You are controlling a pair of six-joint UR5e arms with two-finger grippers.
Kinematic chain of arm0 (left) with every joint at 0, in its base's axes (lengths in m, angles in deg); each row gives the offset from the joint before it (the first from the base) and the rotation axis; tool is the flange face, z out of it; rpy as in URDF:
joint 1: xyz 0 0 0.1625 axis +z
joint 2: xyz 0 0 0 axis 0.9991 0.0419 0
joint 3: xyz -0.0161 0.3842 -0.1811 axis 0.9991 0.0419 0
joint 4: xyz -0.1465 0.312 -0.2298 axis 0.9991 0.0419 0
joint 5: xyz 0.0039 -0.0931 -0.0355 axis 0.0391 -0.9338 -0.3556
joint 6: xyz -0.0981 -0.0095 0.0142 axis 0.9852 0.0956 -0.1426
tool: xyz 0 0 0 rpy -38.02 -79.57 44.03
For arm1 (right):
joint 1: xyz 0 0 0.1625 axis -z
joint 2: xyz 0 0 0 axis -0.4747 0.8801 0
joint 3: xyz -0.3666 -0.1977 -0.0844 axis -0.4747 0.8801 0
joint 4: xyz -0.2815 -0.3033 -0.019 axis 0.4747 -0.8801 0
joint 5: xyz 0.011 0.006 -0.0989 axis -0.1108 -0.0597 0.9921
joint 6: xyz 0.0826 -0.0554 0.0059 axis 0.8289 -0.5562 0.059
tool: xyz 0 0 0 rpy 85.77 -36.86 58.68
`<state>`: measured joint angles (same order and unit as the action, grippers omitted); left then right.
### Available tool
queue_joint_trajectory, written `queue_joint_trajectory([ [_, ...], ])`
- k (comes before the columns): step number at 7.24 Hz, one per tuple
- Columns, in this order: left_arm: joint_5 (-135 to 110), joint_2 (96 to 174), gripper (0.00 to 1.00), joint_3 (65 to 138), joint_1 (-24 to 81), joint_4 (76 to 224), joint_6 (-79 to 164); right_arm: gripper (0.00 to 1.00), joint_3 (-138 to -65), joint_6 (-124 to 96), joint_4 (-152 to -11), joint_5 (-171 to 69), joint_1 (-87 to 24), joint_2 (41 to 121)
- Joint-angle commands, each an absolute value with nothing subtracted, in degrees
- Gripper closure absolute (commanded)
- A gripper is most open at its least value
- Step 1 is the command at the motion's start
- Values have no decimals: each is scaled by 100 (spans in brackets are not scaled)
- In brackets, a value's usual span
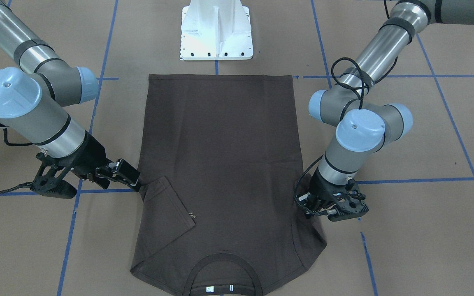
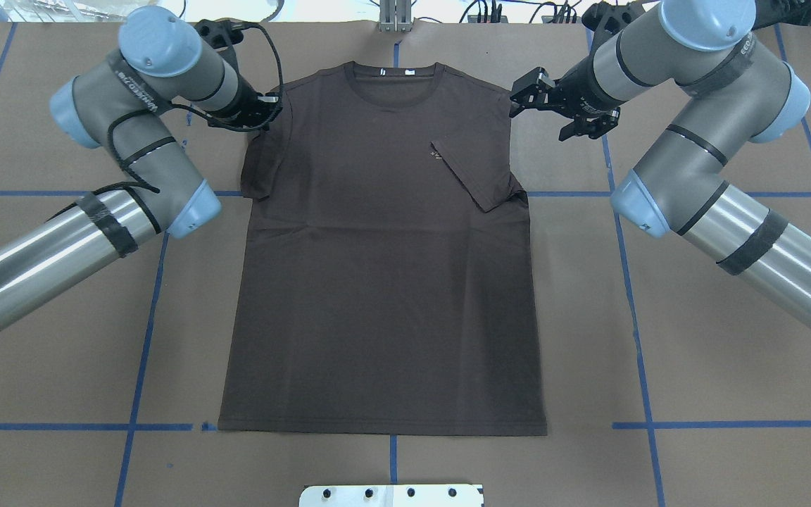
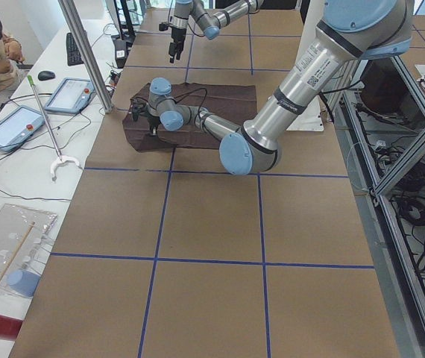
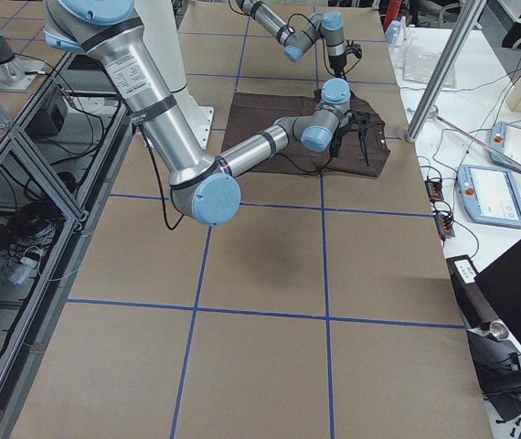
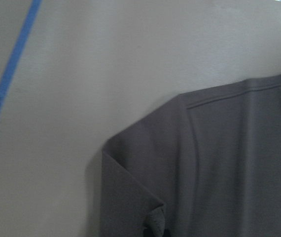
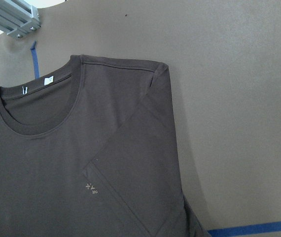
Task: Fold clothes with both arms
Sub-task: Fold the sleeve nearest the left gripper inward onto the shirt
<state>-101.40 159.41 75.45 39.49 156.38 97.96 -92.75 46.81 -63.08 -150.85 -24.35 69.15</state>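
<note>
Right hand (image 2: 516, 98), fingers apart, sits just off T-shirt's (image 2: 377, 282) folded-sleeve edge; left hand (image 2: 272, 113) at opposite sleeve edge, gripping it; surface (image 2: 60, 366) extends wide around.

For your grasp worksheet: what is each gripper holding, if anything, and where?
Right gripper: nothing, off the T-shirt. Left gripper: at the sleeve near the shoulder; it grips the cloth.

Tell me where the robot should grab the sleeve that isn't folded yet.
Probably its outer edge, coming from the robot's left. The unfolded sleeve is already held at that edge by the left gripper, so the pinch there could carry it over the T-shirt like the folded sleeve.
</note>
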Motion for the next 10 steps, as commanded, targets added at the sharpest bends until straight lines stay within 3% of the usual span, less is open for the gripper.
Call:
queue_joint_trajectory([
  [1,-10127,16328,100,7140,4049,15643,9906,0,-9279,4680,-6298,-15077,-2439,6938],
  [2,-10127,16407,96,7104,4119,15652,9915,0,-9279,4715,-6298,-15051,-2431,6938],
  [3,-10135,16443,53,7173,4145,15695,9863,0,-9279,4750,-6290,-15042,-2430,6938],
  [4,-10153,16426,19,7505,4346,15722,9924,0,-9314,4768,-6290,-15033,-2430,6947],
  [7,-10223,15586,16,9234,4646,15652,10238,0,-10224,5360,-6351,-14902,-2073,7532],
  [10,-10660,14618,17,10624,4682,15643,10267,4,-11935,6828,-7058,-13291,-154,8753],
])
